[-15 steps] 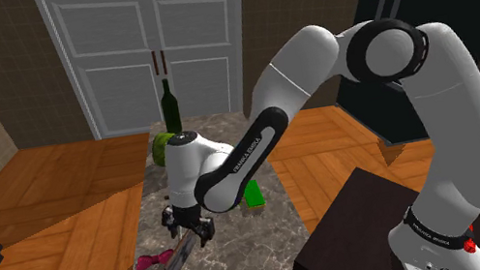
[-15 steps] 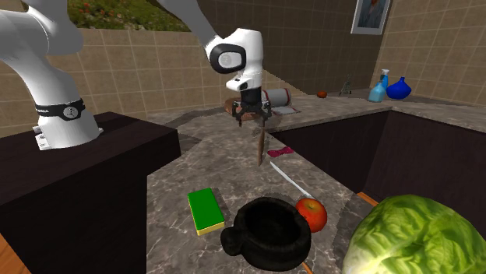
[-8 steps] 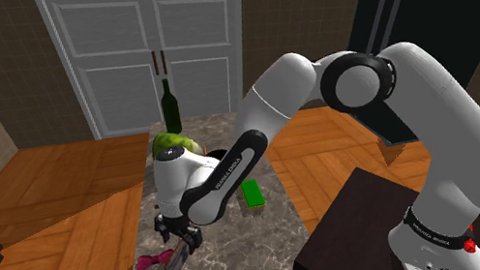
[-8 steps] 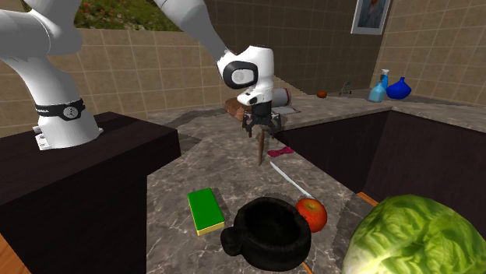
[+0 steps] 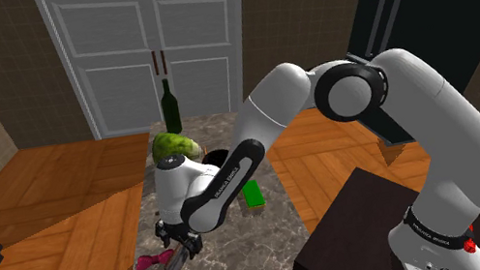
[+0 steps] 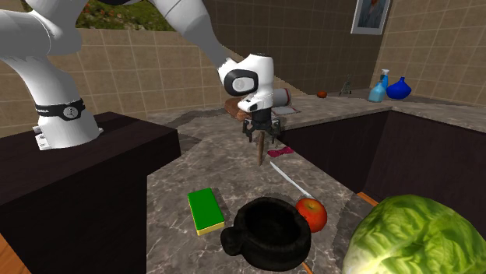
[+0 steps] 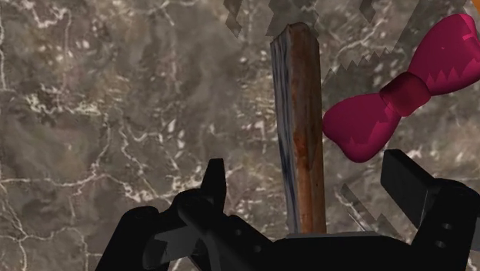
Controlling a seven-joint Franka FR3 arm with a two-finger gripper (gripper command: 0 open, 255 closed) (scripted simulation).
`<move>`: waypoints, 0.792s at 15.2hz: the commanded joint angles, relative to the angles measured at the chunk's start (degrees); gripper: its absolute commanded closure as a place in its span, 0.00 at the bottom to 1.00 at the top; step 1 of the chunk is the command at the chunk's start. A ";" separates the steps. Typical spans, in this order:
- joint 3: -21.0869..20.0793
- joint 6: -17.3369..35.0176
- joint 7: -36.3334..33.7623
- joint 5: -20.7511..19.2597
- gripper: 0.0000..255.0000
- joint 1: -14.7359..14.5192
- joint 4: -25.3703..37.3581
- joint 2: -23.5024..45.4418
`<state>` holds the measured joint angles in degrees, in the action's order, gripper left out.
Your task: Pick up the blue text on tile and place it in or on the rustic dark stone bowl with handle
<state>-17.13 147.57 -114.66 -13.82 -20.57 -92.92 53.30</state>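
The tile [image 7: 298,115] is a thin slab with a bluish-grey face and a brown edge, standing on edge on the marble counter [image 7: 115,115]. My gripper [image 7: 308,175] is open and straddles the tile's top, one black finger on each side and neither touching it. In the shoulder view the gripper [image 5: 178,242] hangs over the tile [image 5: 175,263] near the counter's near end. The second exterior view shows the gripper [image 6: 262,135] just above the tile [image 6: 260,153]. The dark stone bowl with a handle [image 6: 269,228] sits empty at that view's near end.
A pink bow [image 7: 400,96] lies beside the tile. Near the bowl are a green sponge [image 6: 205,209], a red apple [image 6: 311,214], a knife [image 6: 290,180] and a lettuce [image 6: 405,237]. A wine bottle [image 5: 168,106] stands at the counter's far end.
The gripper has come down a little over the tile's top edge. The tile, bow and bowl have not moved.
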 commanded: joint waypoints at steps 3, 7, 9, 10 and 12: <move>0.01 0.02 -0.01 -0.01 0.00 -0.02 0.04 0.04; 0.01 0.02 -0.01 -0.01 1.00 -0.02 0.03 0.04; 0.00 0.01 0.01 0.00 1.00 0.00 0.04 0.04; 0.00 0.06 0.00 -0.01 1.00 0.02 -0.07 -0.02; 0.01 0.06 0.01 -0.01 1.00 0.02 -0.06 -0.01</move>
<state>-17.09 147.63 -114.65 -13.84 -20.52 -92.93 53.21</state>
